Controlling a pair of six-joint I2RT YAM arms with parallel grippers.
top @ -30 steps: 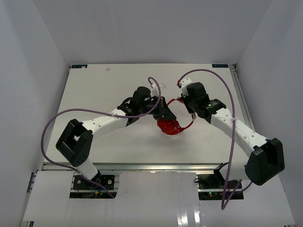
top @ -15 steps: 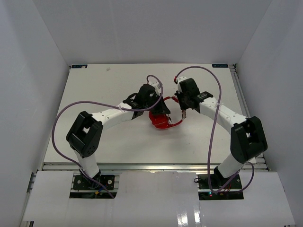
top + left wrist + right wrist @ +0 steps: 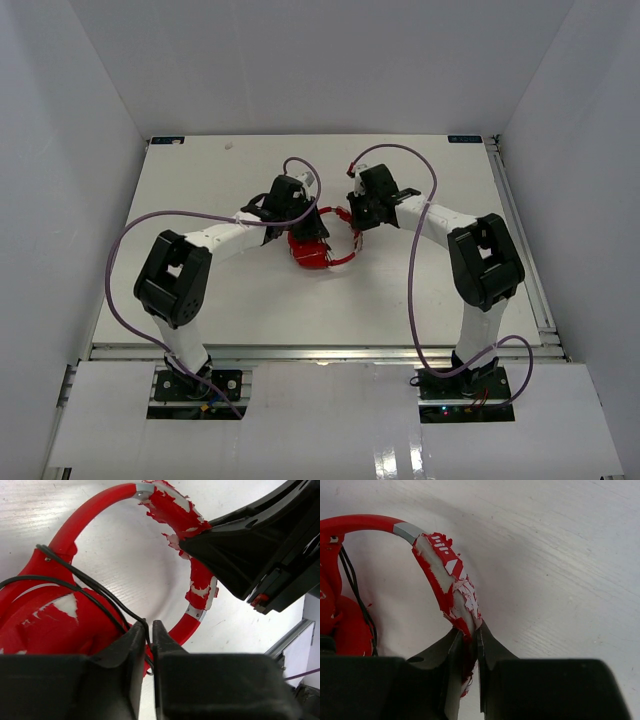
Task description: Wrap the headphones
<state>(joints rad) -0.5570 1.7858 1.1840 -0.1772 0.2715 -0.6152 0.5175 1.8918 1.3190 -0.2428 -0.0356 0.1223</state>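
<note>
Dragged leftward and a little toward the far edge since a second ago: headphones [image 3: 318, 250], now lying near the middle of the tabletop [image 3: 200, 290]. Right gripper [image 3: 468, 635] clamped tight on the peeling headband [image 3: 445, 575]. Left gripper [image 3: 149, 630] parted to a narrow slit, thin dark cable [image 3: 90, 587] running into the gap; hold on it unclear.

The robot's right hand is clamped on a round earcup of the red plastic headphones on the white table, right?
Not quite: the right hand is clamped on the curved red headband with peeling white-marked padding, not an earcup. The right wrist view shows it. The rest holds: the red plastic headphones lie on the white table.
</note>
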